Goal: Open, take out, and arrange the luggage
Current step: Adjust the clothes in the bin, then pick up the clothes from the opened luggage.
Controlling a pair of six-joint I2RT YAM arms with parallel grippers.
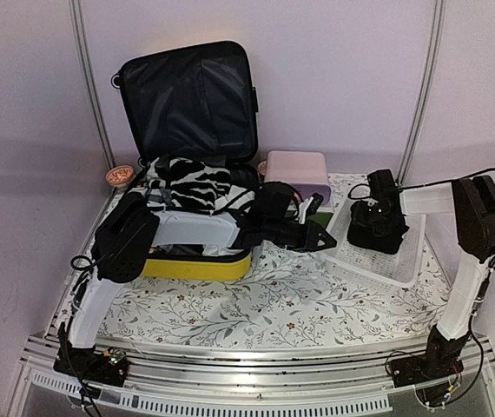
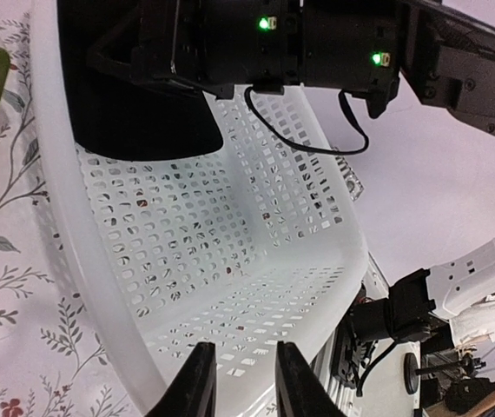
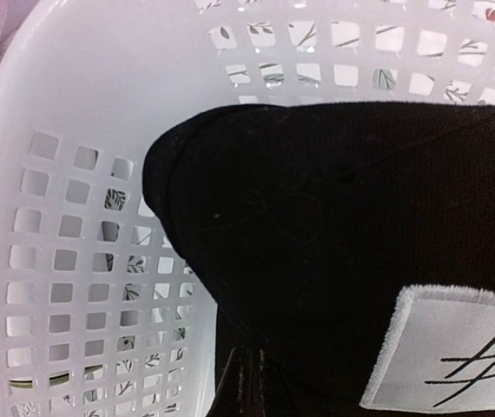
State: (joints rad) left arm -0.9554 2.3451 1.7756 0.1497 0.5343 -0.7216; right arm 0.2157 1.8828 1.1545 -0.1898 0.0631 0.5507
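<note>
Luggage: the yellow suitcase (image 1: 197, 268) sits at the far left of the table (image 1: 273, 304). Its lid is propped upright, so the black lining faces my camera. Opening looks done, and I judge we are in the taking-out stage.
Contents: a zebra-striped garment (image 1: 191, 182) lies heaped on the lower shell with other clothes, not yet lifted out.
Destination: the white mesh basket (image 1: 395, 271) stands at the right, apart from the case. I take it to be where things get arranged.
Right arm: the right gripper (image 1: 376, 228) is down inside the basket with its fingers pressed together, right on a black knitted piece (image 3: 317, 243) that has a white patch. I cannot tell whether a fold of it is pinched (that wrist view is nearly all fabric).
Left arm: the left gripper (image 2: 243, 375) reaches across in front of the case to the basket's left rim. Its fingers are drawn in but apart, with only mesh showing in the gap, and I see nothing held.
Why so: both tools are at the basket, which suits placing rather than fetching.
Neighbour: a pink box (image 1: 297, 167) sits just right of the case, on the far side of the left arm.
Risk: the arms are close together at the basket, so I would move one at a time.
</note>
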